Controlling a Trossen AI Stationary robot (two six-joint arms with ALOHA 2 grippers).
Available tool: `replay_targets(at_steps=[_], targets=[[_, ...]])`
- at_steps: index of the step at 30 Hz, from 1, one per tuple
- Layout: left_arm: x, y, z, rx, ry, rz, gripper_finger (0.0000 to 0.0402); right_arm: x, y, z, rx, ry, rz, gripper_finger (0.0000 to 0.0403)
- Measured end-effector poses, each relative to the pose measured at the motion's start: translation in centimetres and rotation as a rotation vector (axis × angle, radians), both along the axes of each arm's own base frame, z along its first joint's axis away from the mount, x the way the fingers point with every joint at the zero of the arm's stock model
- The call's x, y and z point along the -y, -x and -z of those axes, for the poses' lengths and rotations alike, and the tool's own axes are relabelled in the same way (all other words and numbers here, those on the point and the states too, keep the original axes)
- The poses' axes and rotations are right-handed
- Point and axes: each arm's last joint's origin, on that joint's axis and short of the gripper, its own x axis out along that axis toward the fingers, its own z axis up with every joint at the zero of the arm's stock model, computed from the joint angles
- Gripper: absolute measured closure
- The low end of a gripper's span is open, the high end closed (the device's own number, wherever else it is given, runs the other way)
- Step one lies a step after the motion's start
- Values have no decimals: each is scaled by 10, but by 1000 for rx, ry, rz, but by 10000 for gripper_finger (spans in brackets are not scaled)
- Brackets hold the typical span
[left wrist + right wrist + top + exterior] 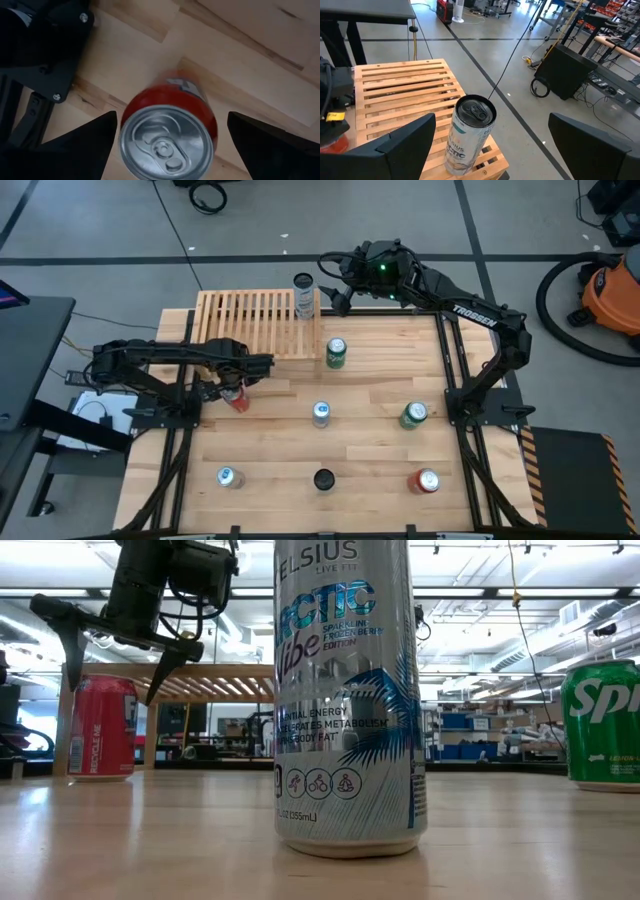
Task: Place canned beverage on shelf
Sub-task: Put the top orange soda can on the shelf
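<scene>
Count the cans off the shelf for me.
7: red can under the left tool; green can beside the shelf; blue-topped; green; and the front row: blue, black, red.

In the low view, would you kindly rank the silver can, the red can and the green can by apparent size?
1. silver can, largest, though nearest the camera.
2. and 3. green can and red can: unsure, since the green one is cut off.
</scene>
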Motion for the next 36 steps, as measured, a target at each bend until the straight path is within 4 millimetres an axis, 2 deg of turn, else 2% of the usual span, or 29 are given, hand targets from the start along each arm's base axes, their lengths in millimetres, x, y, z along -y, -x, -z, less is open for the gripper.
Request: replay_targets(at_steps=[9, 18, 26, 36], targets=[[1, 1, 1, -2, 43, 35, 43, 0, 0, 1, -8, -3, 0, 5], [4, 7, 33, 28, 108, 35, 59, 0, 0, 1, -9, -3, 1, 4], [3, 5, 29, 50, 108, 74, 61, 0, 0, 1, -10, -1, 0, 4], [4, 4, 29, 70, 136, 171, 88, 0, 1, 2, -22, -3, 6, 4]])
